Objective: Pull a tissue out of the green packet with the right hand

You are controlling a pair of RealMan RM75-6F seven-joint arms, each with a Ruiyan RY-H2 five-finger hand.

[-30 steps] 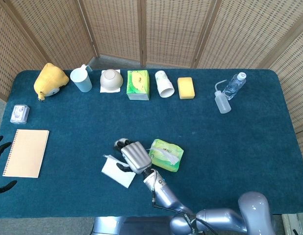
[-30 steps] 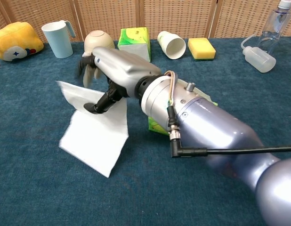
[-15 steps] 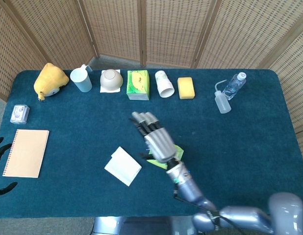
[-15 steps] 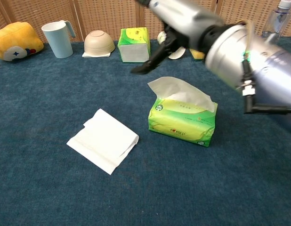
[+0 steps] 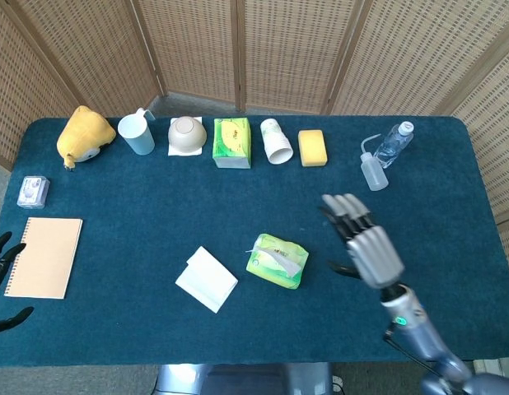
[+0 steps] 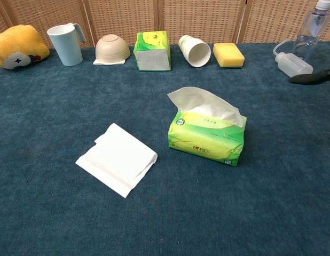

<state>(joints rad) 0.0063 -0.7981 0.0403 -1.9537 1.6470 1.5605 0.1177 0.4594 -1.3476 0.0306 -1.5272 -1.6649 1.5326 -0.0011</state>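
Head view alone shows the right hand (image 5: pixel 366 244) empty, fingers spread, beside the green packet (image 5: pixel 277 261); left hand (image 5: pixel 1 262) unclear.

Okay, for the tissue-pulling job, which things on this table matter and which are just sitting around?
Belongs to the job:
green tissue packet
pulled-out tissue, lying flat beside the packet
right hand, holding nothing, fingers apart

Just lying about:
yellow plush toy
blue cup
upturned bowl
green tissue box
paper cup
yellow sponge
squeeze bottle
water bottle
notebook
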